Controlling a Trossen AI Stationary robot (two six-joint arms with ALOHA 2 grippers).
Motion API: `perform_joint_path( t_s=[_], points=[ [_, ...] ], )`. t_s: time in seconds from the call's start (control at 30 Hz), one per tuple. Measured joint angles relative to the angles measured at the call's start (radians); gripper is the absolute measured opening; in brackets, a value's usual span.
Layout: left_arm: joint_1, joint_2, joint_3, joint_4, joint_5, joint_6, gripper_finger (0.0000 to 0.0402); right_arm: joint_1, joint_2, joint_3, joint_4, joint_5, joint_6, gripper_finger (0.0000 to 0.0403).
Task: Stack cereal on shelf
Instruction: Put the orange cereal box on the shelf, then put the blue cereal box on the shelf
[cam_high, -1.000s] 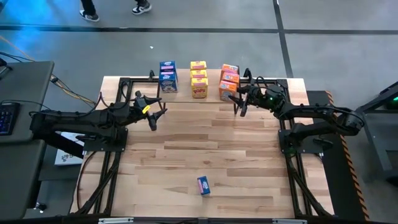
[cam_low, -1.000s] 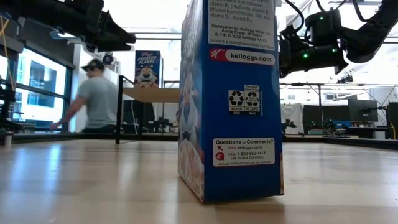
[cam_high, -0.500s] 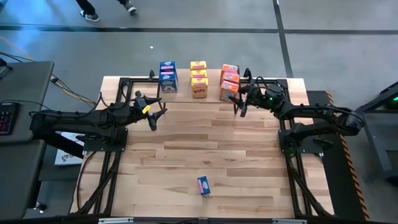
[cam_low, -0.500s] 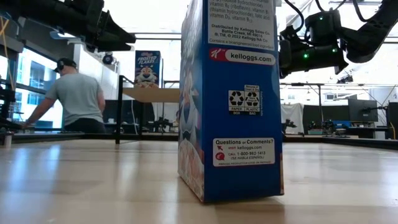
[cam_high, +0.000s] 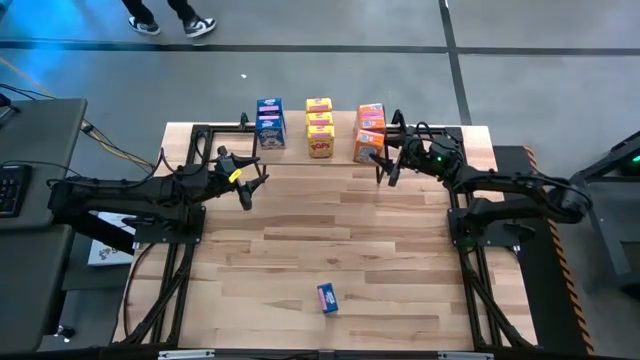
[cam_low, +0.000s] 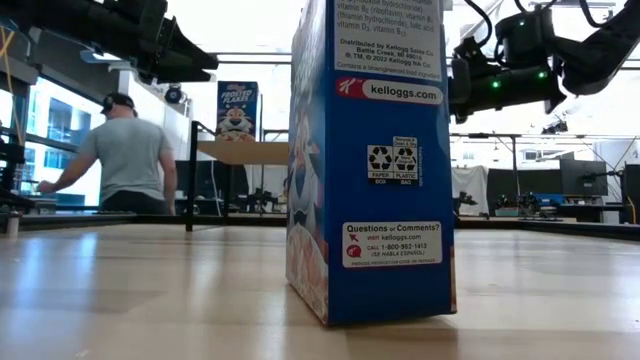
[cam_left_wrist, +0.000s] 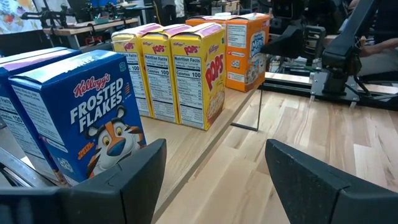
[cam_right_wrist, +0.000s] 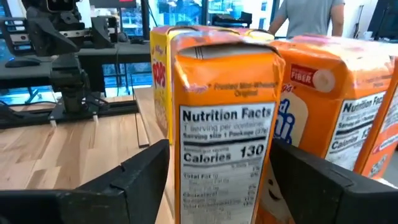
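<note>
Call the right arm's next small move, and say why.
Probably back the right gripper straight away from the orange box. Its fingers stand open on either side of that box, which sits on the shelf beside the other orange ones, so it looks placed. One blue box is left out on the table.

I saw open desk (cam_high: 330, 230) between both arms; only one blue box (cam_high: 327, 297) stood there (near the front edge), while boxes crowded the shelf (cam_high: 335, 150).

Grey concrete floor (cam_high: 330, 70) with dark seams, bright windows (cam_low: 60, 140), person (cam_low: 125, 160) at a workbench
</note>
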Motion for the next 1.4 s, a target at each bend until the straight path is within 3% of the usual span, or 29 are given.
perform_joint_path(
  t_s=[0.47, 1.1, 1.4],
  points=[
    [0.000, 0.000, 0.000, 0.000, 0.000, 0.000, 0.0264, 0.002, -0.081, 0.000, -0.132, 0.067, 0.001, 0.0270],
    [0.000, 0.000, 0.000, 0.000, 0.000, 0.000, 0.0264, 0.041, -0.098, 0.000, -0.145, 0.132, 0.001, 0.0270],
    [0.000, 0.000, 0.000, 0.000, 0.000, 0.000, 0.0264, 0.091, -0.216, 0.000, -0.287, 0.234, 0.001, 0.0270]
  ],
)
